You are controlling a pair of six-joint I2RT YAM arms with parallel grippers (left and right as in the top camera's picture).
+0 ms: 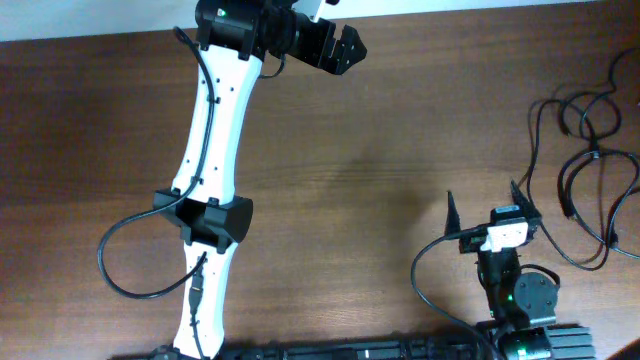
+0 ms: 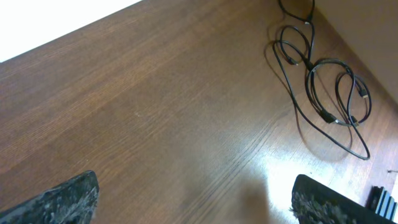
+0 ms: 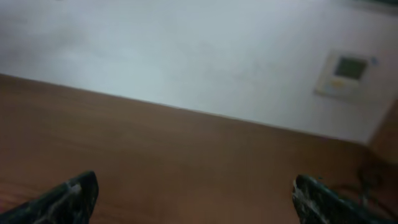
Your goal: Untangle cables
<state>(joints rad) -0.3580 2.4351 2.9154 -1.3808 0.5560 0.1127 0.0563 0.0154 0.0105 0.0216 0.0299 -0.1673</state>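
Jaws wide apart and empty on both arms. On the left gripper (image 1: 338, 47), near the far edge of the tabletop (image 1: 380, 180) around its middle: dark, rough-textured fingertips (image 2: 69, 198) at the two bottom corners of the left wrist view, only bare wood between. On the right gripper (image 1: 485, 205), close to the front edge toward the right-hand corner: an equally wide spread, black fingertips (image 3: 65, 200) either side of bare wood, aimed at the far edge and a pale wall (image 3: 186, 50) beyond.

The cables (image 1: 595, 153): a loose tangle of thin black cords along the right edge of the tabletop, from near the far right corner down toward the front. Long axis roughly parallel to that edge. Several overlapping loops with small plug ends; exact crossings too fine to sort out.

Near the right gripper, but off to its right side rather than ahead of the jaws. Well apart from the left gripper, across open wood. Right arm clearly the nearer. By judgement, a sideways reach or turn toward the right edge needed before any grasp.

Cords slim, limp and smooth-jacketed, likely to drag together with one loop lifted. Tabletop dark brown, fine straight grain, slight sheen. Arm links (image 1: 215, 110) white and smooth, with thicker black wires (image 1: 110, 260) alongside, no part of the tangle.
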